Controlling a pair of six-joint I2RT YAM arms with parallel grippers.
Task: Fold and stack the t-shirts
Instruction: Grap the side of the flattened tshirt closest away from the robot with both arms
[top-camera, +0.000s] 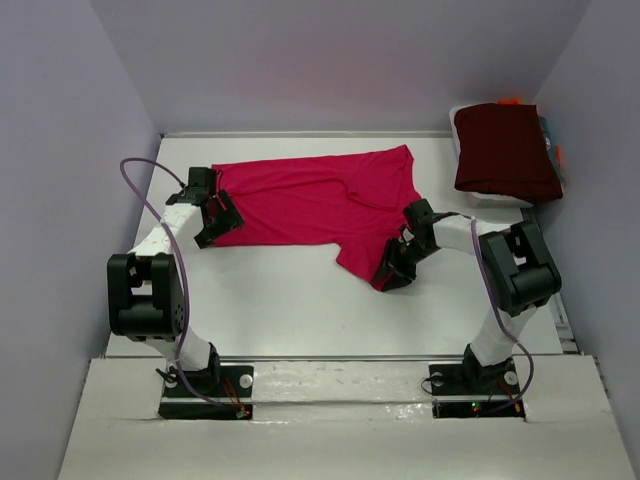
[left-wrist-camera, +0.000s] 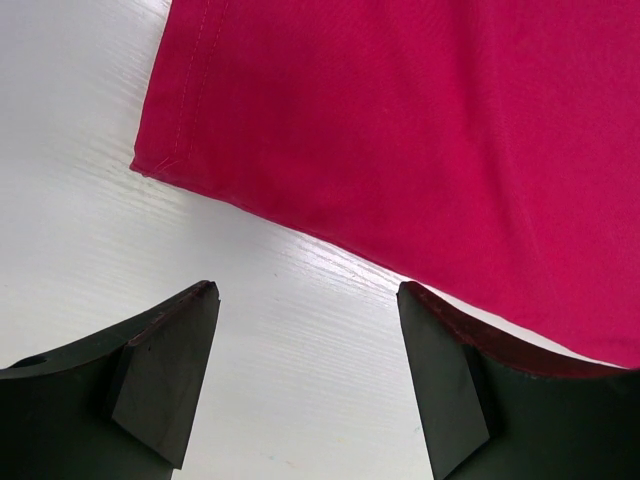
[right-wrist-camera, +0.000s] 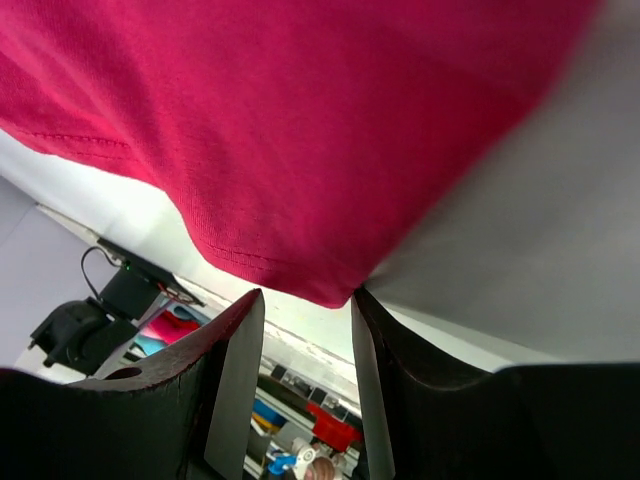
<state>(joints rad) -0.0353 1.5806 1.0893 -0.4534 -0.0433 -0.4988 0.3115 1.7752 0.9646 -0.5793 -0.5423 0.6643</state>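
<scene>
Crimson-pink t-shirt (top-camera: 320, 205) is lying spread across the white table (top-camera: 280, 300), and I'm watching my left gripper (top-camera: 213, 213) hovering at its left edge, jaws spread wide and gripping nothing. My right gripper (top-camera: 392, 268) is sitting at the shirt's near-right corner, half-open, the hem's tip lying between its fingers (right-wrist-camera: 235, 385). I cannot tell whether it is pinching the cloth, while a dark maroon folded t-shirt (top-camera: 505, 150) is resting at the far right.

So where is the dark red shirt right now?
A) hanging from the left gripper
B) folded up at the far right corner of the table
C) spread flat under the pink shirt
B: the dark maroon shirt lies folded on a pile at the far right, apart from the pink shirt spread mid-table.
</scene>
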